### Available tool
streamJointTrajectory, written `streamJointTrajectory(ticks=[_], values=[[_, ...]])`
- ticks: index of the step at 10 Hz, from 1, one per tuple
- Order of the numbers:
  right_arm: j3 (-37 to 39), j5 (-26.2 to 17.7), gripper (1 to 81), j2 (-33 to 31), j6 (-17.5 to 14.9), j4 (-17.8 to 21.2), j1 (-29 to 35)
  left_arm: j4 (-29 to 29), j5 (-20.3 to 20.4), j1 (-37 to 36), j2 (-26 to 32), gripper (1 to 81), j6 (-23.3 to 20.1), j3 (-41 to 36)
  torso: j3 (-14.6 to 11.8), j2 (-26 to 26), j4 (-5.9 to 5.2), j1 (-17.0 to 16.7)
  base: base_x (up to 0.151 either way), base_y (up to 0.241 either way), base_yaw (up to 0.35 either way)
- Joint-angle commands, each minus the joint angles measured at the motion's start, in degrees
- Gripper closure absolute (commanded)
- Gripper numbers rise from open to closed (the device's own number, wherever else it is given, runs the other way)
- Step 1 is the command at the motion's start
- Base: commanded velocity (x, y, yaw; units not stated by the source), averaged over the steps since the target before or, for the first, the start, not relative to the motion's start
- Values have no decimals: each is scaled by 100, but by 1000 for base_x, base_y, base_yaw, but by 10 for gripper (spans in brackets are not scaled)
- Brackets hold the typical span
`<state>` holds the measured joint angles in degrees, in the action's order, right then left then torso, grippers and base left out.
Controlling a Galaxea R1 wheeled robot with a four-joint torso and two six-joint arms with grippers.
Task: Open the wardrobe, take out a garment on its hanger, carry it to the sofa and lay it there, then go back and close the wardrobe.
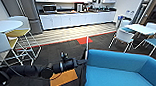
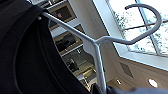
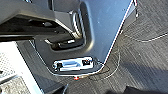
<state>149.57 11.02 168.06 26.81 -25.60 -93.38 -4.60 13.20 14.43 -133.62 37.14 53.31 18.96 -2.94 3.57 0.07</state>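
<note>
Blue fabric of the sofa (image 1: 118, 72) occupies the lower right of the head view, its low back running across and one arm curving round at the far right. Dark carpet (image 1: 56, 51) covers the floor before it, with a red patch (image 1: 84, 40) where the carpet meets paler striped flooring. A long white kitchen counter (image 1: 77, 19) lines the far wall; white chairs (image 1: 124, 37) and a white table (image 1: 142, 28) stand beyond the sofa on the right, and stools with yellow seats (image 1: 18, 32) on the left. The left arm (image 1: 60, 66) enters from the left, just beside the sofa's near end. The black garment (image 2: 27, 57) hangs close to the left wrist camera, draped on the white hanger (image 2: 100, 47), whose hook curves upward against a bright window. The hanger's stem (image 1: 86, 47) stands upright at the sofa's corner. Left tool: nearly closed, gripping the white hanger. Right tool: open and empty; its camera faces the robot's grey body (image 3: 107, 27) and carpet.
</note>
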Motion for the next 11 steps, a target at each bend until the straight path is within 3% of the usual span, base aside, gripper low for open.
streamJointTrajectory(ticks=[1, 2, 3, 5, 11], values=[[-8, -320, 10, -51, 9, -42, -28, -217, 244, -806, -7, 811, -93, -242, 318, 0, 0, 2, 0, 0, -206], [-8, -320, 10, -51, 9, -42, -28, -217, 253, -806, -16, 811, -93, -242, 421, 0, 0, -2, 0, 0, -207], [-8, -320, 10, -51, 9, -50, -28, -217, 253, -806, -16, 811, -93, -242, 231, 2, 0, 0, 0, 0, -207], [-8, -320, 10, -42, 9, -50, -28, -217, 253, -806, -16, 811, -93, -251, 352, 5, 0, 4, 0, 0, -207], [1, -320, 10, -33, 8, -50, -28, -226, 253, -797, 28, 811, -102, -285, 350, 5, 0, 4, 0, 0, -207]])
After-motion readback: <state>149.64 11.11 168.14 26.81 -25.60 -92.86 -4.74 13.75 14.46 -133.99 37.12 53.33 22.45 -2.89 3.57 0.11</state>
